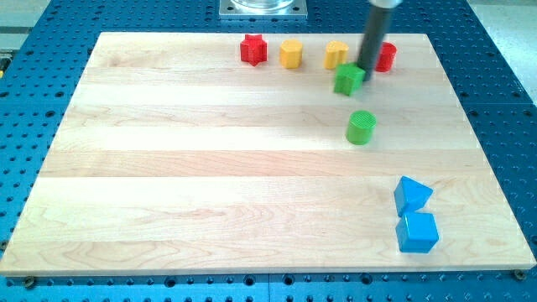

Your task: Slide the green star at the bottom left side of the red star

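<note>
My tip (366,70), a bare clawless rod grasping nothing, is touching the green star's (349,80) right edge; seemingly light and rigid, it's needing off-centre pushing toward the red star (252,49).

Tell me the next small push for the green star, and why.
Probably push toward the view's left, slightly downward. My tip sits at the green star's upper right edge, and the red star lies far left along the top row, past two yellow blocks, so the green star should pass beneath them.
</note>
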